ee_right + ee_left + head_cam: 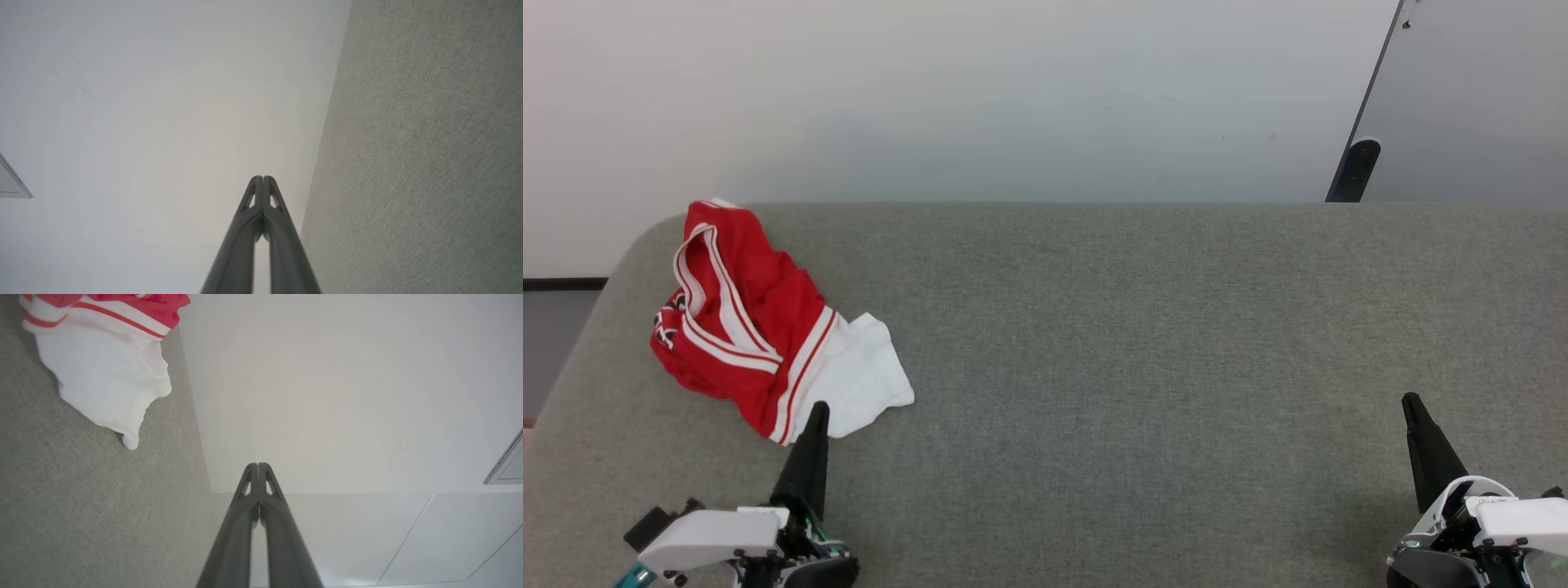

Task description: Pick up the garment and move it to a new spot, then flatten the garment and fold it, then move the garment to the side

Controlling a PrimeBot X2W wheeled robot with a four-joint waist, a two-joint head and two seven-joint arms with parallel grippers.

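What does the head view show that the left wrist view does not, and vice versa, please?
Head view: the whole crumpled garment with its red body, and the shut right gripper at lower right. Left wrist view: the slotted tips of the left gripper pressed together, close up. Shared: the left gripper itself, the garment's white sleeve, the grey table and the pale wall.
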